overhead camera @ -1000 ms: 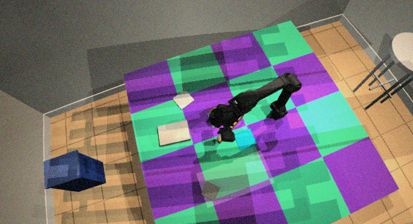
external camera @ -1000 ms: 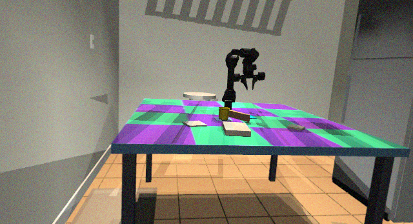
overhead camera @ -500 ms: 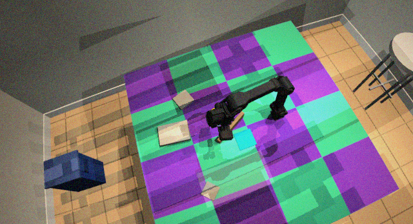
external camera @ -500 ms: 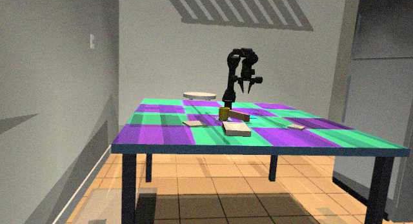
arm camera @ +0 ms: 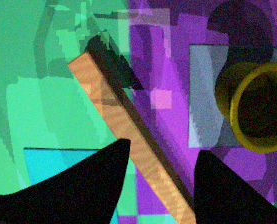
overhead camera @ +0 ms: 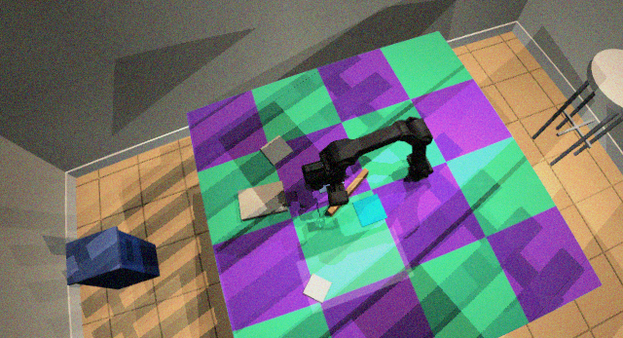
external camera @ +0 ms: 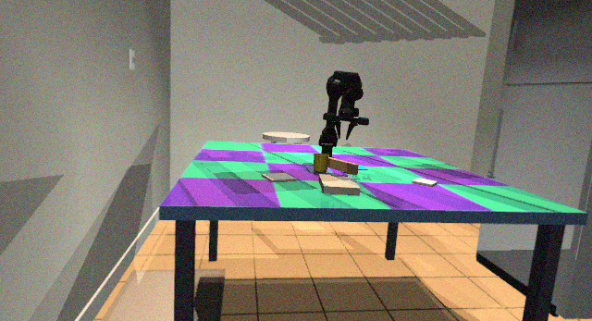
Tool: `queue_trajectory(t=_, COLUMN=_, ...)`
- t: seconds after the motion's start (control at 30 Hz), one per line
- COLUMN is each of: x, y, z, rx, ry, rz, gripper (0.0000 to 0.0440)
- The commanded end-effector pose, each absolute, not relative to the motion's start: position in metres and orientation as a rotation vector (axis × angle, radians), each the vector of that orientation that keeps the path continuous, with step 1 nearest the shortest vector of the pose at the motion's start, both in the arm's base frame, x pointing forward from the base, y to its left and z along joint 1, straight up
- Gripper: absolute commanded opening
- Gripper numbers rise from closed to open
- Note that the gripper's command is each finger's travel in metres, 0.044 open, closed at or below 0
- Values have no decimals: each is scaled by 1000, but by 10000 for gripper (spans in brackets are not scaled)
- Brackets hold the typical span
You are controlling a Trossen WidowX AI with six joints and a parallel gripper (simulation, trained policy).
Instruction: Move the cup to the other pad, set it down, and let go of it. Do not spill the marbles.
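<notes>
The yellow cup (external camera: 320, 163) (arm camera: 251, 107) stands upright on a grey-blue pad (arm camera: 204, 100). Its inside is dark in the wrist view, and no marbles can be made out. In the top view the arm hides the cup. The cyan pad (overhead camera: 370, 210) (arm camera: 54, 162) lies across a wooden bar from the cup, partly behind the left finger in the wrist view. My gripper (external camera: 343, 138) (arm camera: 163, 154) is partly open and empty, above the table. In the wrist view the cup is to the upper right of the right fingertip, outside the fingers.
The wooden bar (overhead camera: 357, 182) (external camera: 342, 166) (arm camera: 134, 145) lies between the two pads and passes below the fingers. A thick beige slab (overhead camera: 258, 202) (external camera: 339, 185), a grey tile (overhead camera: 276, 150) (external camera: 278, 177) and a white tile (overhead camera: 317, 287) (external camera: 425, 182) lie farther off on the table.
</notes>
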State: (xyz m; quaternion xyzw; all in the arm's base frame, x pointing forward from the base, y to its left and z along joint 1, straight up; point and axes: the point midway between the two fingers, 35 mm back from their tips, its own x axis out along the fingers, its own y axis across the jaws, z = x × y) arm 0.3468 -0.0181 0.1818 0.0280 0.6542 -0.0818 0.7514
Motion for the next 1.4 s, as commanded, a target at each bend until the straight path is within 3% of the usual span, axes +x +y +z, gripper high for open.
queue_trajectory(t=0.0, x=346, y=-29, z=176, rx=39, ry=1473, rz=-180, gripper=137)
queue_trajectory(t=1.2, x=335, y=-80, z=64, rx=-88, ry=1671, rz=-42, gripper=180)
queue_trajectory(t=1.23, x=334, y=-81, z=62, rx=-97, ry=1673, rz=-29, gripper=175)
queue_trajectory(t=1.37, x=333, y=-81, z=56, rx=-139, ry=1681, rz=20, gripper=89)
